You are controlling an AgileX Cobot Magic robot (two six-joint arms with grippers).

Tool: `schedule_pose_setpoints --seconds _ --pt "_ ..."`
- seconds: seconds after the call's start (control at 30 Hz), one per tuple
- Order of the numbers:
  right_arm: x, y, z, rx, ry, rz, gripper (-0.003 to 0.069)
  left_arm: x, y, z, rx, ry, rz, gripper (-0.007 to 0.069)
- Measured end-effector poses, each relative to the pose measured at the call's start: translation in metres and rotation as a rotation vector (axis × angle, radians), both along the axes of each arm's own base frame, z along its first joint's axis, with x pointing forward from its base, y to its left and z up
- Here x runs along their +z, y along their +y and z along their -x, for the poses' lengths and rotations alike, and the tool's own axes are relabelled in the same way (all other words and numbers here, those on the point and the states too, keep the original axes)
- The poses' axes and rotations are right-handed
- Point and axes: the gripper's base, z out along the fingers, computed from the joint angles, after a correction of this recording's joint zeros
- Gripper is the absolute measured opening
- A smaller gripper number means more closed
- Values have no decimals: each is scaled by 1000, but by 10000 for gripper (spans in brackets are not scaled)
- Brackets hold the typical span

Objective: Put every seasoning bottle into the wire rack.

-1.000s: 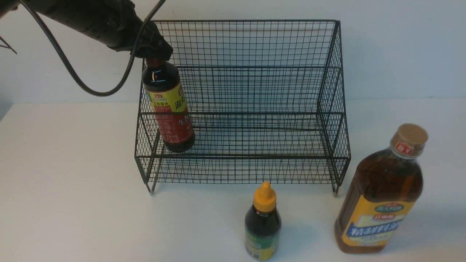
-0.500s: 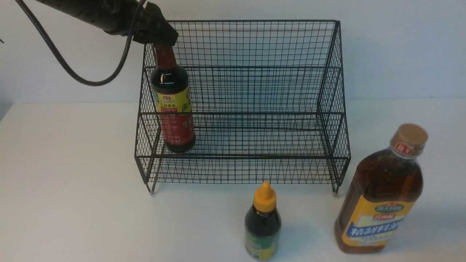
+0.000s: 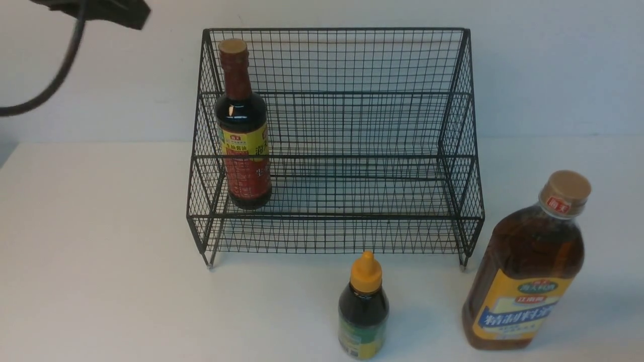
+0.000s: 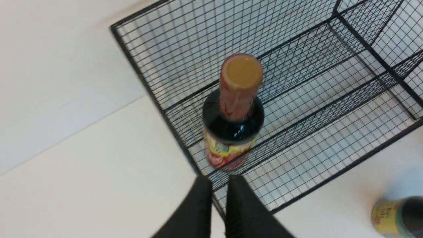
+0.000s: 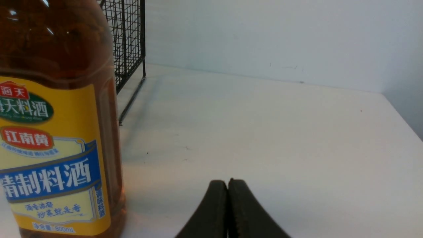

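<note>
Label on the large amber bottle [image 5: 57, 132] reads 海天料酒, 江南黄, 精制料酒

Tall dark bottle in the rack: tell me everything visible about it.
The tall dark bottle is glossy, filled with dark liquid, with a slim red-wrapped neck, flat tan cap and yellow-and-red label. It stands upright on the lower tier of the wire rack, at its left end, beside the side mesh. The shut left gripper is clear of it.
</note>
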Motion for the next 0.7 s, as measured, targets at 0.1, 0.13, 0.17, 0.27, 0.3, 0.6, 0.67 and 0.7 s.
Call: schedule_pose_setpoints --seconds 0.1,0.13,0.17,0.27,0.3,0.6,0.67,0.7 --pt "0 0 0 0 0 0 -15 23 4 30 25 -70 -10 -2" --pt "0 0 0 0 0 0 -15 28 5 39 35 -87 -3 -5" --pt "0 0 0 0 0 0 -15 36 7 56 54 -115 9 -5" --pt "0 0 0 0 0 0 -15 41 9 78 80 -130 34 -5" --pt "0 0 0 0 0 0 -15 39 10 99 102 -128 58 -5" --pt "0 0 0 0 0 0 -15 -47 -5 177 16 83 284 -4" --pt "0 0 0 0 0 0 -15 -78 -12 177 -30 185 343 25" --pt "0 0 0 0 0 0 -15 -86 -14 176 -38 215 359 42"
